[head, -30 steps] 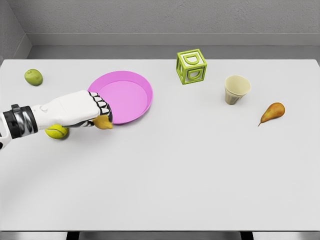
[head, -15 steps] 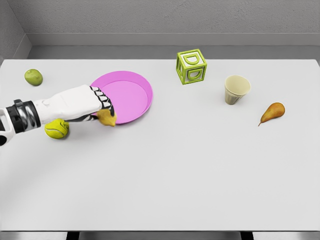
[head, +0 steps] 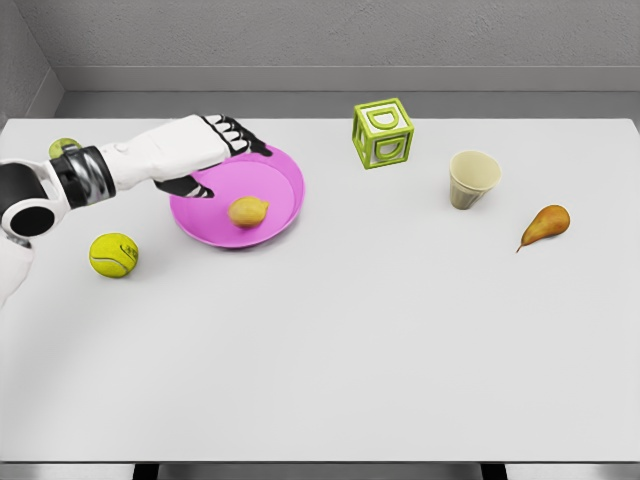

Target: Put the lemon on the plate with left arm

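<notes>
A white table (head: 350, 340) is being shown from above, its surface taking up nearly the whole view under a grey wall. The left arm (head: 110, 168) is being held in from the left edge, stretched over the far left part of the table, and the left hand (head: 215, 140) is being kept above the far rim of the plate with its fingers (head: 245, 138) spread and relaxed, nothing being held in them. A pink plate (head: 280, 185) is being carried on the left half of the table, nearer the far edge than the near one, and its left rim is being partly covered by the hand. A green letter block (head: 383, 132) is being seen close to the far edge, right of the plate and apart from it. A beige cup (head: 473, 178) is standing upright further right, well apart from the block. A brown pear (head: 545, 225) is lying near the right edge, its stem pointing toward the near left. A yellow-green tennis ball (head: 113, 254) is resting near the left edge, just off the plate's near left side. The lemon (head: 247, 211) is lying on the plate, in its near half, free of the hand. A small green fruit (head: 62, 148) is being mostly hidden behind the arm at the far left corner.
</notes>
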Controlling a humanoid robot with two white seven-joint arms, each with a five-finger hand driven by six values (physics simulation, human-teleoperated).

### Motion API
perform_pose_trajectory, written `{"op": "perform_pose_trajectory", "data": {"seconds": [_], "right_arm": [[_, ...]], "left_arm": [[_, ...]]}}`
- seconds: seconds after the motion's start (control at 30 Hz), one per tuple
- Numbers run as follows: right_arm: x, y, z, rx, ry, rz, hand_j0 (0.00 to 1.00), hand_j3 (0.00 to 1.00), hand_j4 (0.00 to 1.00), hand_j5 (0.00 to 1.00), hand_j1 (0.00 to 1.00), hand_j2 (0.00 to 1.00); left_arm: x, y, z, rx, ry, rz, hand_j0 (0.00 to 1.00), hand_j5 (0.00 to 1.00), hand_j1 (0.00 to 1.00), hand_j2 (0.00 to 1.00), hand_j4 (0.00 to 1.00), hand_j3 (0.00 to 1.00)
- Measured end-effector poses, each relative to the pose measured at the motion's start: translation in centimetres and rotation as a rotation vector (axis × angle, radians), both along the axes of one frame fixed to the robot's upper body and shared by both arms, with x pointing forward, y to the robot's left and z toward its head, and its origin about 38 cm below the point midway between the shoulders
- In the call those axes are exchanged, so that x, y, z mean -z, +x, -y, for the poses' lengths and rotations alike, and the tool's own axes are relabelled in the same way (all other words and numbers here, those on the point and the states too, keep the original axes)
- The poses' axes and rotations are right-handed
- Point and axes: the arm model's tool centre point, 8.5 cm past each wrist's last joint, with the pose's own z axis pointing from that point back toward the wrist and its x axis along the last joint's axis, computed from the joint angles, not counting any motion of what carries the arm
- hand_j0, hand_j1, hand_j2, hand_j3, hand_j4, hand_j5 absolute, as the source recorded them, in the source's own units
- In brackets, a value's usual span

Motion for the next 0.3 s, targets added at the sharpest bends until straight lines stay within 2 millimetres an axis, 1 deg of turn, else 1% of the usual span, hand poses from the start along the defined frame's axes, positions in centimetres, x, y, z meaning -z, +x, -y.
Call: {"op": "perform_pose_trajectory", "data": {"seconds": [0.03, 0.1, 0.13, 0.17, 0.23, 0.3], "right_arm": [[0.0, 0.0, 0.0, 0.000, 0.000, 0.000, 1.00, 1.00, 1.00, 1.00, 1.00, 1.00], [0.0, 0.0, 0.0, 0.000, 0.000, 0.000, 1.00, 1.00, 1.00, 1.00, 1.00, 1.00], [0.0, 0.0, 0.0, 0.000, 0.000, 0.000, 1.00, 1.00, 1.00, 1.00, 1.00, 1.00], [0.0, 0.0, 0.0, 0.000, 0.000, 0.000, 1.00, 1.00, 1.00, 1.00, 1.00, 1.00], [0.0, 0.0, 0.0, 0.000, 0.000, 0.000, 1.00, 1.00, 1.00, 1.00, 1.00, 1.00], [0.0, 0.0, 0.0, 0.000, 0.000, 0.000, 1.00, 1.00, 1.00, 1.00, 1.00, 1.00]], "left_arm": [[1.5, -1.0, -0.3, 0.005, -0.014, -0.041, 1.00, 1.00, 1.00, 1.00, 1.00, 1.00], [2.9, -3.3, -1.4, 0.021, -0.018, -0.089, 1.00, 1.00, 1.00, 1.00, 1.00, 1.00], [3.2, -4.6, -2.3, 0.030, -0.019, -0.110, 1.00, 1.00, 1.00, 1.00, 1.00, 1.00], [2.4, -5.2, -3.1, 0.038, -0.012, -0.106, 1.00, 1.00, 1.00, 1.00, 1.00, 1.00], [0.2, -5.7, -4.3, 0.043, 0.001, -0.075, 1.00, 1.00, 1.00, 1.00, 1.00, 1.00], [-1.1, -6.1, -5.8, 0.025, 0.023, -0.057, 1.00, 1.00, 1.00, 1.00, 1.00, 1.00]]}}
